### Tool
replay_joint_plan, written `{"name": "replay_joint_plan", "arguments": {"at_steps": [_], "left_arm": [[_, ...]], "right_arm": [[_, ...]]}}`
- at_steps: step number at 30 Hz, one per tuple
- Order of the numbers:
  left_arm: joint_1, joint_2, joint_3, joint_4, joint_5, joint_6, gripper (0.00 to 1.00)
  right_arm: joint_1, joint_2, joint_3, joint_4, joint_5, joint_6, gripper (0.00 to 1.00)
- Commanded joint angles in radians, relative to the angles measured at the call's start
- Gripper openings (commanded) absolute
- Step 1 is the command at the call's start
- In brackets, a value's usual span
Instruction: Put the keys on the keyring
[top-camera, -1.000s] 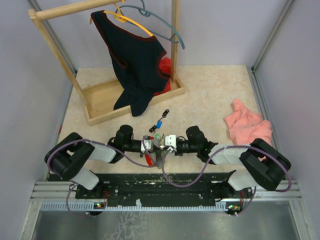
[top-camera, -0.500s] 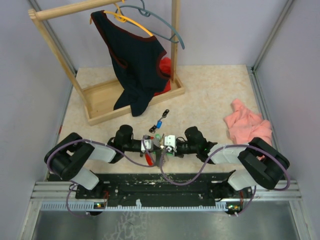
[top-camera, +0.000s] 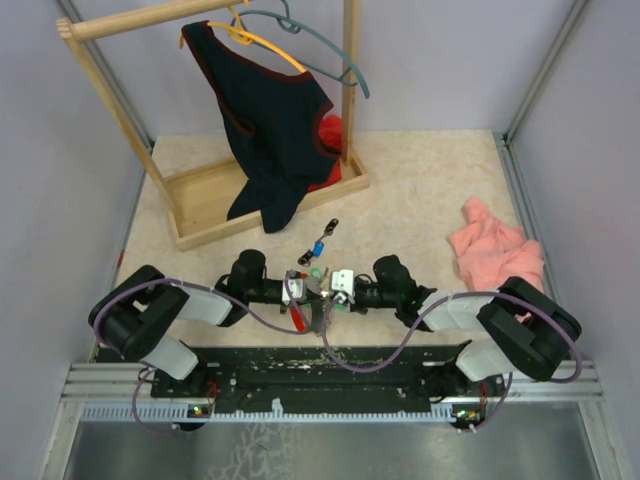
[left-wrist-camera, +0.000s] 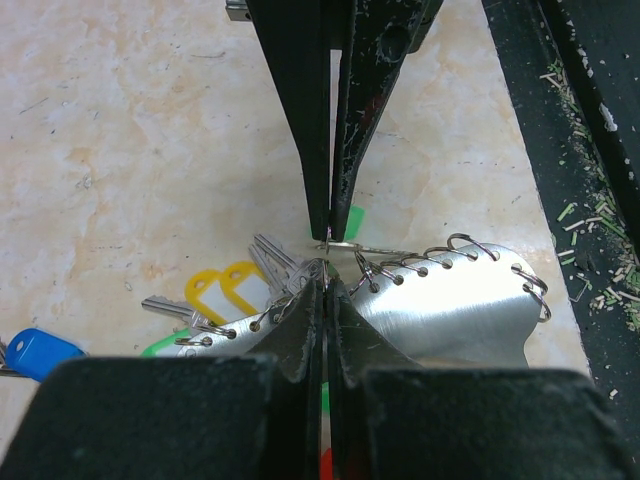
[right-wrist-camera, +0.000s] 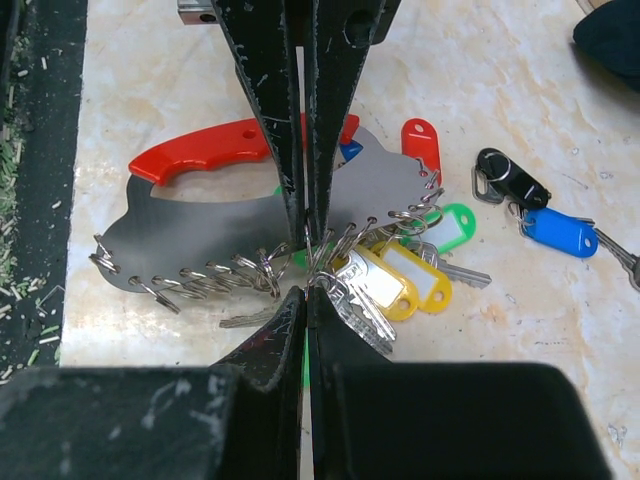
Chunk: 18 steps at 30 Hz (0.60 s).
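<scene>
Left tool (left-wrist-camera: 323, 285) and right tool (right-wrist-camera: 306, 295), both pinched together, meet tip to tip at the keyring (right-wrist-camera: 200, 235) (stiff, slick metal; probably best held by its red grip) beside light keys (right-wrist-camera: 385, 280).

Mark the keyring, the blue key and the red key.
keyring (right-wrist-camera: 190, 240): right wrist view, on its grey plate.
blue key (right-wrist-camera: 558, 232): right wrist view, middle of its plastic head.
red key (right-wrist-camera: 421, 140): right wrist view, on its plastic head.
</scene>
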Motion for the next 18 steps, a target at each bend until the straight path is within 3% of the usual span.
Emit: {"name": "replay_joint_plan", "arguments": {"at_steps": [1, 18], "left_arm": [[-0.007, -0.005, 0.006, 0.037, 0.031, -0.006, 0.01], [-0.007, -0.004, 0.004, 0.041, 0.036, -0.01, 0.01]], "right_arm": [[0.006, -0.039, -0.004, 0.078, -0.029, 0.017, 0.0], [0.006, -0.015, 0.017, 0.079, -0.051, 0.015, 0.0]]}}
